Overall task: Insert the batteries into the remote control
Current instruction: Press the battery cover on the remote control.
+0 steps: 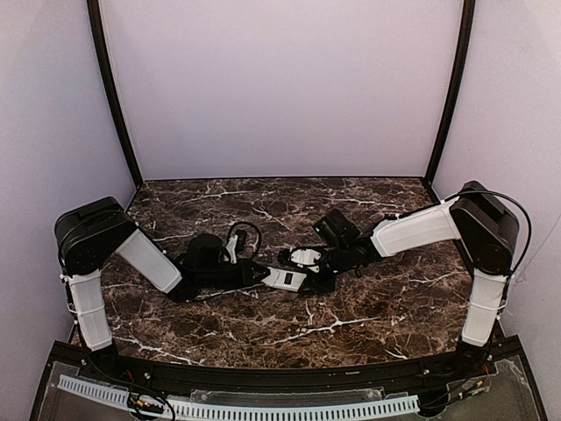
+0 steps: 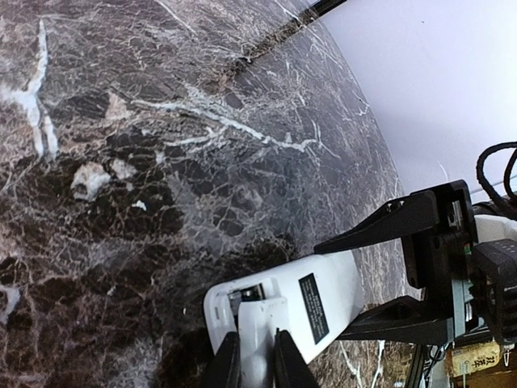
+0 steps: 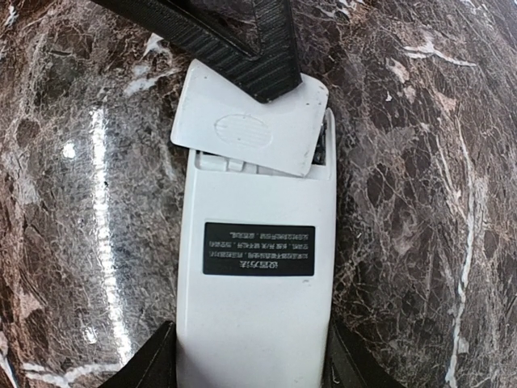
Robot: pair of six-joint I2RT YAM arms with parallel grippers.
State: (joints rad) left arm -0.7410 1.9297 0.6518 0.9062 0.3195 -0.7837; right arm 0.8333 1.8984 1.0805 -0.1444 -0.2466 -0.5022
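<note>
The remote control (image 3: 254, 323) lies back-up on the marble, a black label on its white back. My right gripper (image 3: 250, 368) is shut on its near end, a finger on each long side. My left gripper (image 2: 257, 360) is shut on a white battery cover (image 2: 260, 327), which lies skewed over the open end of the remote control (image 2: 331, 291). A dark gap of the compartment (image 2: 252, 291) shows beside the cover (image 3: 254, 121). I cannot make out the batteries. From above, both grippers meet at the remote control (image 1: 285, 279) mid-table.
Dark marble table (image 1: 368, 316) with lilac walls behind and to the sides. The left arm (image 1: 149, 259) and right arm (image 1: 412, 230) reach inward from the near corners. A cable loop (image 1: 245, 230) rises above the left wrist.
</note>
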